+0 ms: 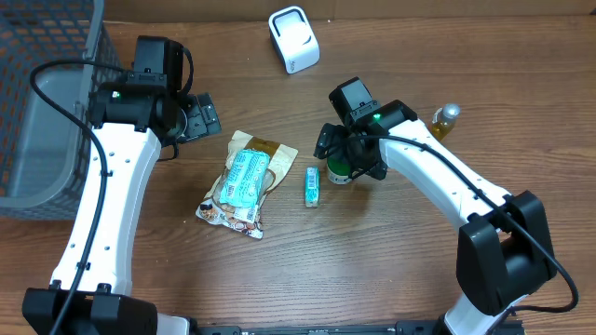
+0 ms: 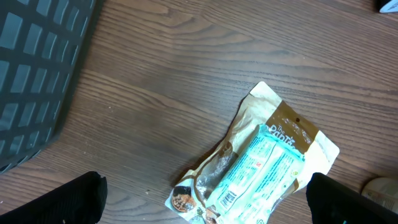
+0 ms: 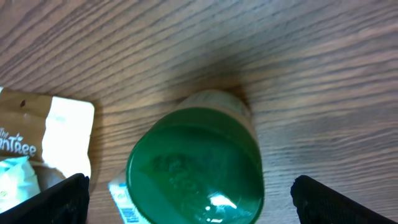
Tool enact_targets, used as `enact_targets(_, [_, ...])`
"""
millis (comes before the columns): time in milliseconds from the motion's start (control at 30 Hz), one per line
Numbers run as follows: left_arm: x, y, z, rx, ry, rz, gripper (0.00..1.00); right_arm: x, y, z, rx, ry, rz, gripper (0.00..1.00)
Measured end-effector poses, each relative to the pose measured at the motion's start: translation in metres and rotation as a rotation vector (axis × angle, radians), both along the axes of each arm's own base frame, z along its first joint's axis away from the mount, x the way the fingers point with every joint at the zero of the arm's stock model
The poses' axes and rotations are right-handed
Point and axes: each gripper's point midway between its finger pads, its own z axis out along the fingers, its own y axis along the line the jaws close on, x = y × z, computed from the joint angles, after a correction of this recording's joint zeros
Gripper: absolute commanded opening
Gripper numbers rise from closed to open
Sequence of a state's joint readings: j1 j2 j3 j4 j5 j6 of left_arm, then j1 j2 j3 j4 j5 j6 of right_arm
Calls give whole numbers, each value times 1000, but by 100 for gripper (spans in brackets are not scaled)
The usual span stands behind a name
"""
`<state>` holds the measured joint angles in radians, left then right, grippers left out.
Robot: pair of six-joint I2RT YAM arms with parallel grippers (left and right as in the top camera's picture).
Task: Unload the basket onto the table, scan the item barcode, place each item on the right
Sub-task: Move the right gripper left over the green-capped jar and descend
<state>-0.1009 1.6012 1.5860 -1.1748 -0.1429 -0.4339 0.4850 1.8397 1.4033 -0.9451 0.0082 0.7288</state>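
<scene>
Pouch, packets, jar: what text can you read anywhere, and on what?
"nTree": brown pouch, cut off at the frame edge.
Teal packet on the pouch: print and barcode digits too blurred.
Green jar lid: raised marks unreadable.
White scanner: no text legible.

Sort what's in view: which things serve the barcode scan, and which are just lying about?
Job, as it looks: white scanner; green-lidded jar, under the open right gripper.
Lying about: snack pouch; small teal packet; yellow bottle; grey basket.
</scene>
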Motion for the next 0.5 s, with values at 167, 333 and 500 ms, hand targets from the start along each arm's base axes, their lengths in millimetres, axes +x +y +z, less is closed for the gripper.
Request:
enact_targets(167, [0, 0, 0, 0, 0, 0, 100, 3, -2, 0, -14, -16, -1, 100])
enact_targets(333, [0, 0, 0, 0, 0, 0, 100, 2, -1, -3, -24, -15, 12, 95])
enact_targets(500, [0, 0, 0, 0, 0, 0, 100, 0, 2, -6, -29, -10, 28, 80])
